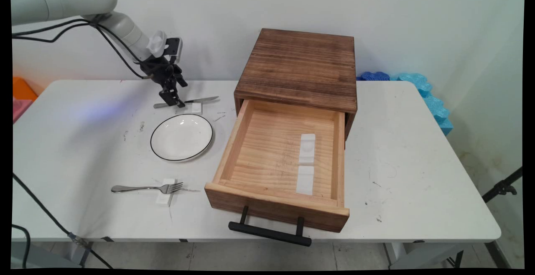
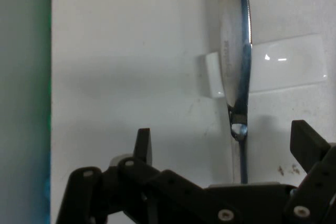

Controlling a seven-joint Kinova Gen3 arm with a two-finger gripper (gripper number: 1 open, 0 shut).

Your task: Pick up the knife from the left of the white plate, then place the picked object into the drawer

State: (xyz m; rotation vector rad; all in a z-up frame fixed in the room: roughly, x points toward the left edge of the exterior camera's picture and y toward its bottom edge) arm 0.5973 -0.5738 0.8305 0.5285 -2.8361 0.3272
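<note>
Claw (image 2: 220,142) sat wide open, gripping nothing, low over knife (image 1: 187,101) handle at table (image 1: 418,141) back-left. Knife lay across small white rest (image 2: 286,66), behind plate (image 1: 181,137); drawer (image 1: 276,158) stood pulled out nearby.

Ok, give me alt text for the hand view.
The open claw hovers just above a table knife that rests across a small white block on the white table, one finger on each side of the knife's handle.

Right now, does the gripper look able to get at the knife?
Probably yes. The gripper is right above the knife, its open fingers either side of the handle. Only the small white rest lies under the blade.
</note>
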